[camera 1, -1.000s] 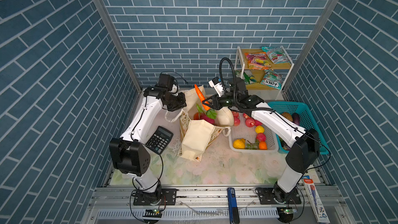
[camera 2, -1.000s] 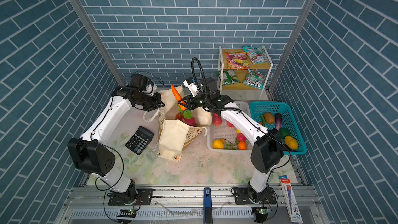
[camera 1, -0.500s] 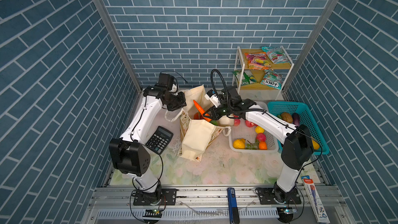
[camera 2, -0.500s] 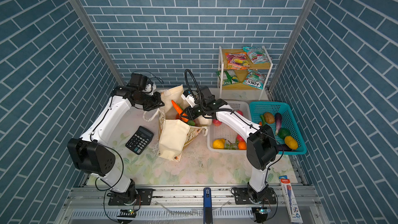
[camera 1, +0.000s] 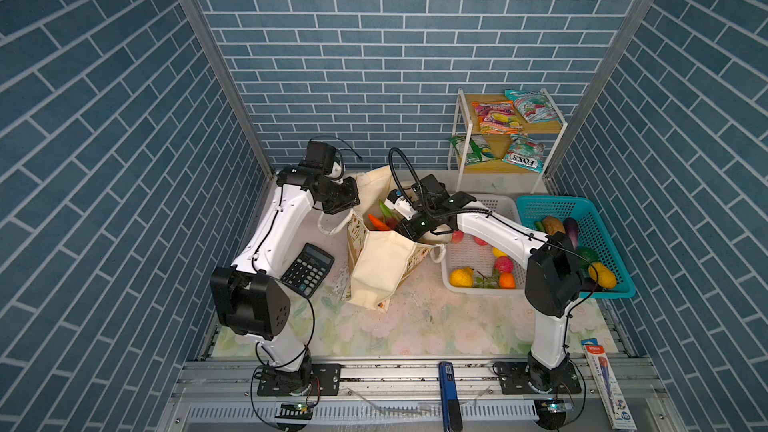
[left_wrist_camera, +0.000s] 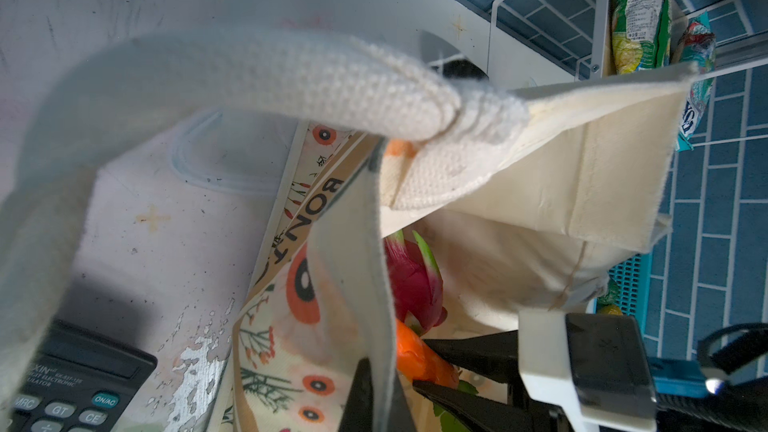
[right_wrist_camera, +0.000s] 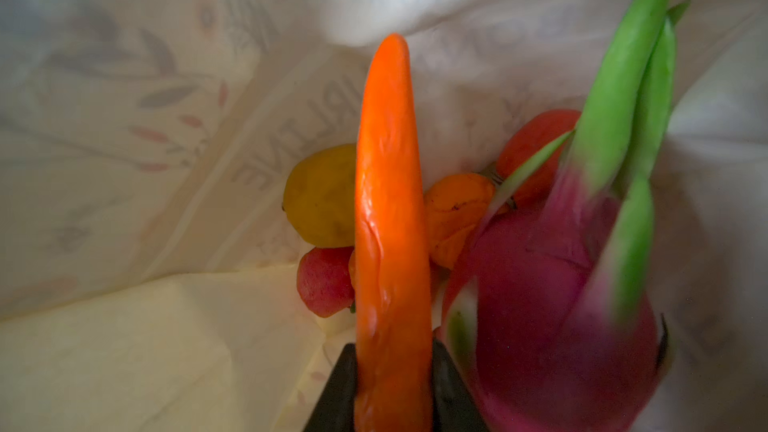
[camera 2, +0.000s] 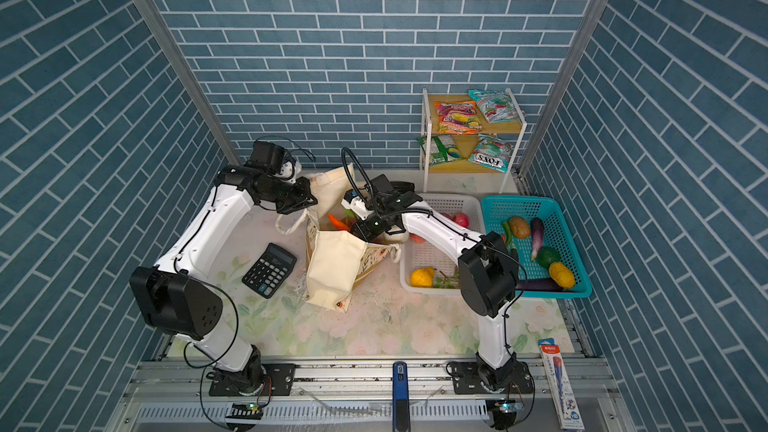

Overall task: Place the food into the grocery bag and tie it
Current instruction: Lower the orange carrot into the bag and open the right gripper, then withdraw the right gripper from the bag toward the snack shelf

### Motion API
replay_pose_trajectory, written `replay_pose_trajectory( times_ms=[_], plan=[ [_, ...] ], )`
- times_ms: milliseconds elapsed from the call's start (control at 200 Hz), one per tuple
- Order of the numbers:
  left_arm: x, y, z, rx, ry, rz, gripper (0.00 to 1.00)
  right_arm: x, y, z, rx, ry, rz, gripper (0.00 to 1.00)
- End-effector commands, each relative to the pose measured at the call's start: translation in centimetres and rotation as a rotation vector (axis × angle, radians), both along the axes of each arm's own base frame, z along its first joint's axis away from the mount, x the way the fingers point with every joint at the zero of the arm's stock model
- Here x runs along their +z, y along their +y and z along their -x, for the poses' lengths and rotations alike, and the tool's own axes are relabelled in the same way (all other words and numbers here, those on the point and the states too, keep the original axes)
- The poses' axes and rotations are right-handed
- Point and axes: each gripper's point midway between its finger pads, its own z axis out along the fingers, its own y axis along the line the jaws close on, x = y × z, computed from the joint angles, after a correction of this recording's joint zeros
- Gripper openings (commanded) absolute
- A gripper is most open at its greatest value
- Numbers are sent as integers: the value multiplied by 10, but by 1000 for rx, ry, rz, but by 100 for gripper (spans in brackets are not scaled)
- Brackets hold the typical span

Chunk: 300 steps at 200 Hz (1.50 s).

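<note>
**Top views:** In both top views the grocery bag (camera 1: 382, 268) (camera 2: 336, 268) stands open mid-table (camera 1: 415, 326). The left gripper (camera 1: 347, 206) is clamped shut on the bag's rim at eleven o'clock. The right gripper (camera 1: 406, 229) reaches into its mouth from three o'clock, closed on a carrot (camera 1: 377, 222). Loose fruit lies in the white basket (camera 1: 500, 201) at three o'clock of the bag, with vegetables in the teal basket (camera 1: 615, 238) beyond. Snack packets (camera 1: 496, 118) sit on the shelf (camera 1: 461, 135) at one o'clock. Packing looks partly done; tying has not begun.

**Left wrist view:** The rope handle (left_wrist_camera: 291, 81) arcs loose and untied across the frame. The bag's edge runs between the left gripper's dark fingers (left_wrist_camera: 360, 396). A dragon fruit (left_wrist_camera: 411, 280) sits inside, beside the carrot.

**Right wrist view:** The jaws pinch the carrot's thick end, its tip pointing down toward a yellow fruit (right_wrist_camera: 320, 197), an orange fruit (right_wrist_camera: 457, 209) and red fruits (right_wrist_camera: 326, 284) on the bag's floor. The dragon fruit is blurred here, so whether it touches the carrot is unclear.
</note>
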Motion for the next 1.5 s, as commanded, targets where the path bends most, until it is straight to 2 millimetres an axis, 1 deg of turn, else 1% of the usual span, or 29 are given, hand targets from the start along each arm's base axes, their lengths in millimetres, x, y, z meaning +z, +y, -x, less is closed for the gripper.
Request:
replay_pose_trajectory(
  times_ms=[0,115,230,355,455,580,615,635,650,840,960,1070,1195,1310,1496],
  plan=[
    [8,-4,1,-9,-14,5,4,-4,7,1,50,-35,28,3],
    [9,-4,2,-10,-16,3,4,-6,12,-1,51,-47,31,8],
    [8,-3,5,-9,-14,2,4,-5,14,-1,55,-42,34,17],
    [5,-3,7,-9,-8,0,4,0,12,-3,49,-66,39,35],
    [4,-3,8,-11,-7,1,4,8,11,-6,55,-100,31,46],
    [4,-3,8,-11,-8,1,4,24,12,-9,50,-152,2,65],
    [4,-3,9,-9,-7,1,4,28,11,-11,43,-169,-3,78],
    [4,-3,9,-10,-9,1,4,32,11,-13,36,-183,-8,95],
    [4,-3,9,-10,-7,1,4,34,11,-14,30,-192,-12,98],
    [1,-2,14,-4,-4,3,4,66,4,-30,-46,-323,-50,99],
    [1,-1,15,1,-7,5,4,87,-6,-40,-96,-383,-57,99],
    [3,-2,15,-1,-12,8,4,104,-22,-50,-157,-417,-56,98],
    [4,-1,15,1,-16,8,4,130,-43,-62,-228,-447,-61,95],
    [3,-2,15,-1,-13,11,4,158,-66,-71,-302,-489,-91,93],
    [4,-3,14,-1,-14,13,4,202,-116,-90,-473,-525,-159,87]
  ],
)
